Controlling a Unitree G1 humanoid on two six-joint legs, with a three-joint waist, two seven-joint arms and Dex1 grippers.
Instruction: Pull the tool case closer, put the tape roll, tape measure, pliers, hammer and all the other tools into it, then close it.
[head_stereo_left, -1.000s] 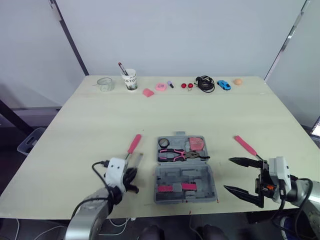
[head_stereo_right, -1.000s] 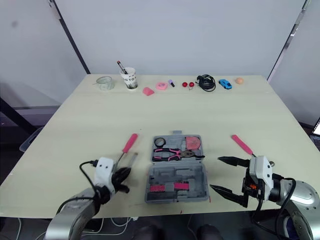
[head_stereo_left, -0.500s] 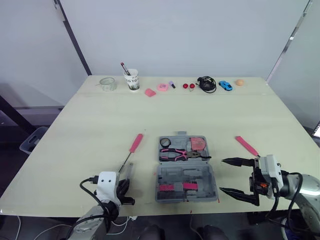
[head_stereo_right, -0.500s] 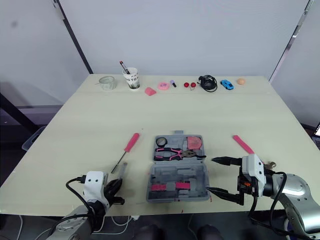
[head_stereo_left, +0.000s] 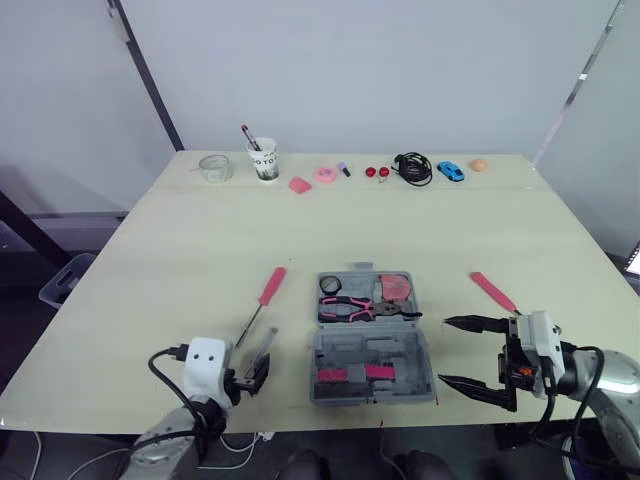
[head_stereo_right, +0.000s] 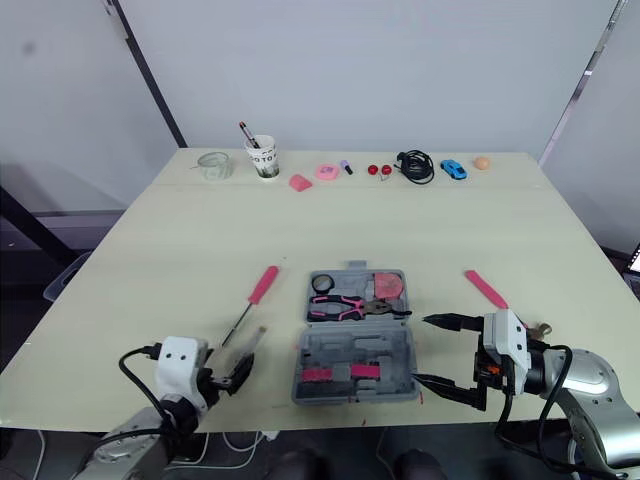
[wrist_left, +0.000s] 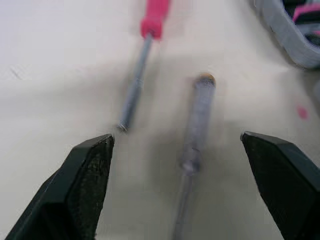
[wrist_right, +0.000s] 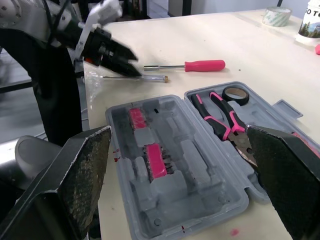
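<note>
The grey tool case (head_stereo_left: 372, 345) lies open at the table's near edge. Its far half holds pink-handled pliers (head_stereo_left: 360, 310), a small black tape roll (head_stereo_left: 329, 285) and a pink tape measure (head_stereo_left: 396, 287). A pink-handled screwdriver (head_stereo_left: 266, 295) and a clear-handled screwdriver (head_stereo_left: 262, 345) lie left of the case. My left gripper (wrist_left: 176, 136) stands open over the clear-handled one's shaft, holding nothing. A pink-handled tool (head_stereo_left: 492, 291) lies to the right of the case. My right gripper (head_stereo_left: 443, 351) is open beside the case's right edge, also with nothing in it.
Along the table's far edge stand a clear tape roll (head_stereo_left: 211, 167), a paper cup with pens (head_stereo_left: 262, 160), small pink items (head_stereo_left: 321, 174), a black cable (head_stereo_left: 410, 166), a blue toy car (head_stereo_left: 447, 170) and an orange ball (head_stereo_left: 478, 164).
My left gripper has gone from shut to wide open and sits a little closer to the clear-handled screwdriver. The right gripper drew slightly toward the case a second ago, then held still.
</note>
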